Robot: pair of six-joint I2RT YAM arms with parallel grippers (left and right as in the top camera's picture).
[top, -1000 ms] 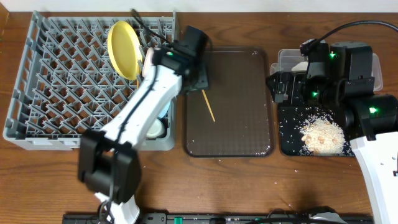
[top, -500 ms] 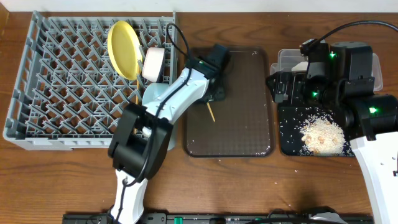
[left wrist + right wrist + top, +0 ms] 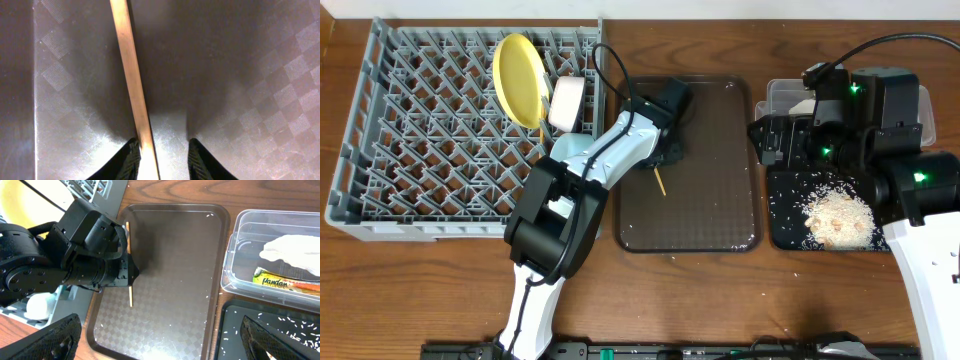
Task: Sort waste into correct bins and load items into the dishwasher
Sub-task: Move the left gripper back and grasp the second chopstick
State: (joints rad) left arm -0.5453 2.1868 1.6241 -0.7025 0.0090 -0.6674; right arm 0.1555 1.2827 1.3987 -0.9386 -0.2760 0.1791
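- Left hand [image 3: 162,159] sat low on the brown serving tray [image 3: 720,200], jaws narrow and straddling one chopstick [image 3: 131,75].
- The stick touched one fingertip [image 3: 132,156], with a gap to the other, so it wasn't clamped.
- Chopstick lay flat on the tray's left part, close to the dish rack [image 3: 380,150].
- Right hand [image 3: 167,340] was wide and holding nothing, over the gap between serving tray and bins.
- Rack at left held the yellow plate [image 3: 520,78] on edge, with the white bowl [image 3: 568,102] just right of it.
- Clear tub [image 3: 235,255], far right, had the napkin [image 3: 292,247] and snack wrapper [image 3: 280,276] inside.
- Black tray [image 3: 778,225], near right, held the rice scraps [image 3: 837,215], piled and scattered.
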